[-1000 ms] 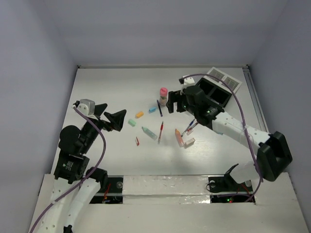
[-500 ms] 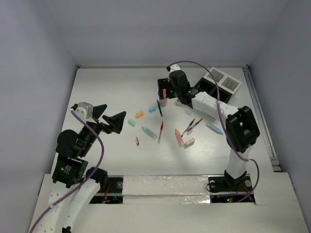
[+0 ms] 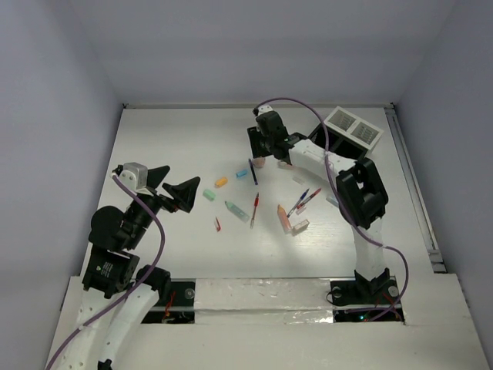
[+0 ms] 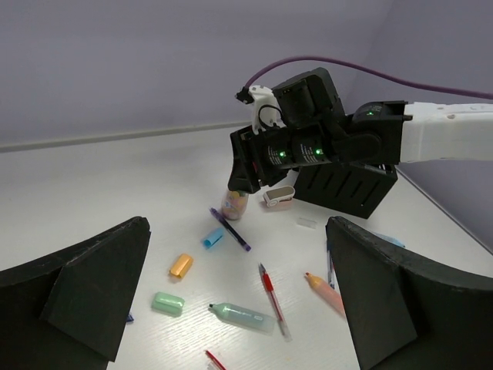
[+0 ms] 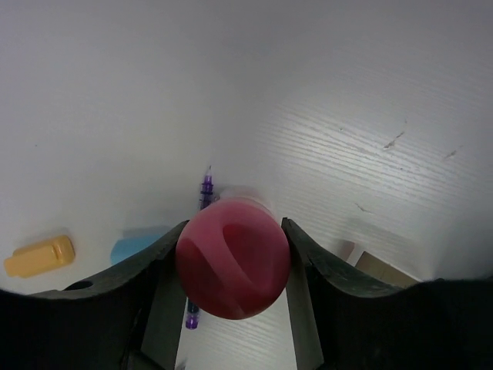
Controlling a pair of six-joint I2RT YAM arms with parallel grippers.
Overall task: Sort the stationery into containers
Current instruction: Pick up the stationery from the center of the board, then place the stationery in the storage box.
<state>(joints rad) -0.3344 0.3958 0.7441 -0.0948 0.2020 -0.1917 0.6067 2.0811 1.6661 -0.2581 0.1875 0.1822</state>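
The right tool [image 3: 260,153] clamped the upright pink-capped bottle [image 5: 231,266], likely to carry it to the organizer [image 4: 347,181] near the desk's [image 3: 154,131] far-right corner; the left tool [image 3: 176,181] hung apart.

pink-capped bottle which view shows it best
Right wrist: the pink-capped bottle fills the centre, cap-first, flanked by the right gripper. Left wrist shows its side, small, under that gripper. Top external mostly hides it behind the gripper.

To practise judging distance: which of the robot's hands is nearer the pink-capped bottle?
Right. The right hand sits over the pink-capped bottle, fingers against both sides of its cap; the left hand hangs open far off across the table.
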